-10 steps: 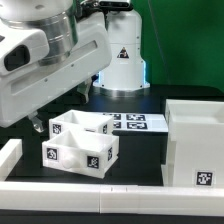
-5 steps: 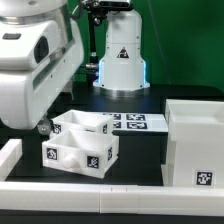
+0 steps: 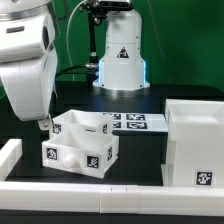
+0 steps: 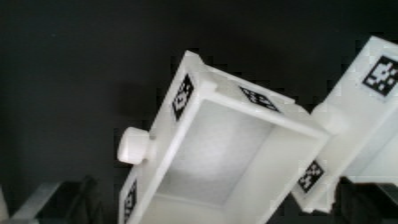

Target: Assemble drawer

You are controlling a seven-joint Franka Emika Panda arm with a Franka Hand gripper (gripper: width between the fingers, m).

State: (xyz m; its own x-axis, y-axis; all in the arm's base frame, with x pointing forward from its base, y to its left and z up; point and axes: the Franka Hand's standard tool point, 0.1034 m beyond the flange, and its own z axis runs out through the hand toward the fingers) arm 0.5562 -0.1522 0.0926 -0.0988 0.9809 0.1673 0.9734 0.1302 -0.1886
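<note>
Two small white trays with square tags sit side by side at centre-left of the black table, the front tray [image 3: 82, 152] and the back tray [image 3: 88, 124]. The large hollow white shell [image 3: 196, 142] stands at the exterior view's right. My gripper [image 3: 44, 125] hangs at the left edge of the trays, just above them. In the wrist view, one tray [image 4: 222, 150] with a round knob [image 4: 134, 146] lies under my gripper [image 4: 205, 208]. The dark fingers [image 4: 39, 202] show far apart, holding nothing. Another white tagged piece [image 4: 365, 105] lies beside the tray.
The marker board [image 3: 137, 122] lies flat behind the trays. Low white border rails run along the front [image 3: 100, 196] and the exterior view's left [image 3: 9, 156]. A white robot base [image 3: 122, 55] stands at the back.
The arm has swung toward the exterior view's left and turned more upright, bringing the gripper to the trays' left edge. The trays and shell have not moved.
</note>
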